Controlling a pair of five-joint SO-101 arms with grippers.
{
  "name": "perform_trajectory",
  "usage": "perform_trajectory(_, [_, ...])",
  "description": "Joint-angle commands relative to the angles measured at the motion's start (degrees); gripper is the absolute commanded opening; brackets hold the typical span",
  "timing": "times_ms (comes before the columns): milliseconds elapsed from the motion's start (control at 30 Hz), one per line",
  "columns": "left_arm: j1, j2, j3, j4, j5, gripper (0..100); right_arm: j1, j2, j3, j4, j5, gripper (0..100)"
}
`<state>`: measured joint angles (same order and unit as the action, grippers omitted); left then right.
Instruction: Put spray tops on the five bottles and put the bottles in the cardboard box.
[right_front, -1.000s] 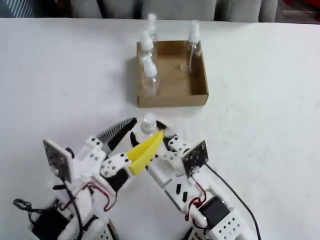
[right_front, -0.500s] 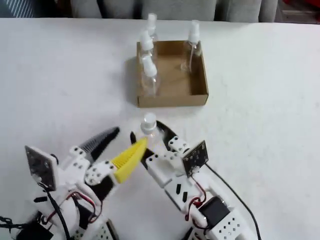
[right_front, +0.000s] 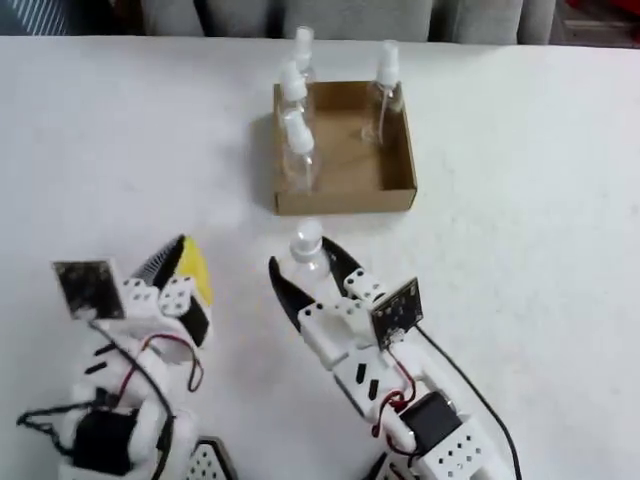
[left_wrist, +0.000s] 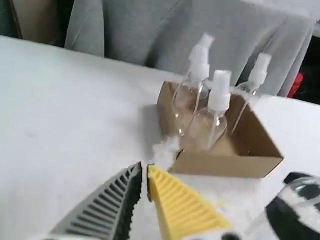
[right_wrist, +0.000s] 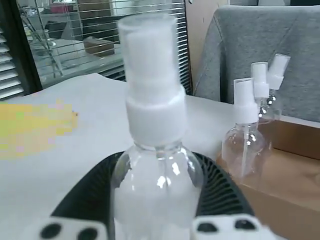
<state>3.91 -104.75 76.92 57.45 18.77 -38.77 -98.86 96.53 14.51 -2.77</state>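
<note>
While the right fingers (right_front: 285, 290) grip the capped bottle (right_wrist: 157, 175) upright by the cardboard box (right_front: 345, 200), left fingers (left_wrist: 180, 205) pinched together over the counter (right_front: 500, 150)

I see left gripper (right_front: 178, 262) pulled off bottle (right_front: 306, 243), swung back toward own base, now well apart from it, jaws closed together. Bottle, clamped in right gripper (right_front: 303, 265), nudged slightly toward cardboard box (right_front: 398, 190).
</note>
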Motion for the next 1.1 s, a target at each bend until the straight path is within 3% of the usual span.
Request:
perform_trajectory(0, [-0.6,0.0,5.7,-2.3,-0.6,2,2.5,-0.9,0.5,0.0,0.0,1.5])
perform_trajectory(167, [-0.4,0.0,11.4,-2.5,-0.6,2,5.8,-0.9,0.3,-0.3,0.0,1.5])
perform_trajectory(400, [-0.7,0.0,20.0,-9.3,-0.6,2,12.1,-0.9,0.3,-4.5,-0.1,1.5])
perform_trajectory(633, [0.5,0.0,17.8,-9.1,-0.1,2,13.1,-0.1,-2.2,-8.9,-0.5,1.5])
perform_trajectory(867, [12.8,0.0,6.5,0.3,4.0,2,10.8,15.3,-14.6,-9.1,-1.1,1.5])
perform_trajectory(1067, [24.5,-0.1,1.8,1.1,3.8,2,10.9,30.6,-24.6,-14.6,-4.7,1.5])
